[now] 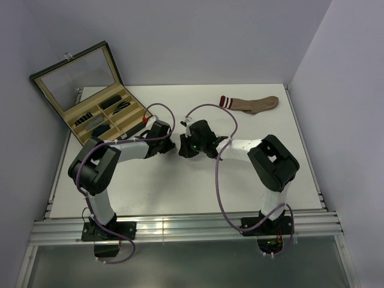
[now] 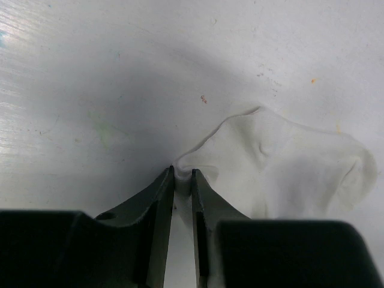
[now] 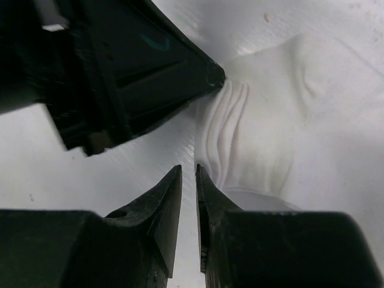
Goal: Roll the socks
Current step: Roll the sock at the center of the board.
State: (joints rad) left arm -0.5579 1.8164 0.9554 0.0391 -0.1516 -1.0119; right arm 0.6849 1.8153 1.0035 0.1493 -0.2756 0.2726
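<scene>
Two robot arms [image 1: 96, 168] [image 1: 273, 162], one white sock [image 2: 288, 168], one brown sock [image 1: 252, 104], one open case [image 1: 90, 90], one tabletop [image 1: 180, 192]

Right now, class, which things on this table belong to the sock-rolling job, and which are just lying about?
Job:
- white sock, pinched in the left gripper
- right gripper, beside it
- brown sock, lying flat, far right

Lying about:
- box, open, dark items inside, far left

Your left gripper [image 2: 183, 174] and right gripper [image 3: 188, 171] meet tip to tip, closing mid-table. You pass freely over the near table [image 1: 180, 186]; an open case [image 1: 81, 75] blocks far left
</scene>
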